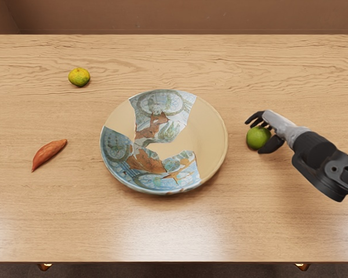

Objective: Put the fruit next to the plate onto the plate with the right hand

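Observation:
A small green fruit (256, 138) lies on the table just right of the plate (211, 136), a wide cream dish with blue and rust patterns. My right hand (263, 132) comes in from the right edge and cups the fruit, dark fingers (256, 120) arching over its top and the thumb below it. The fingers are curled around the fruit, which still rests on the wood. The left arm does not show.
A yellow-green citrus (79, 76) sits at the far left of the table (174, 231). An orange sweet potato (48, 153) lies left of the plate.

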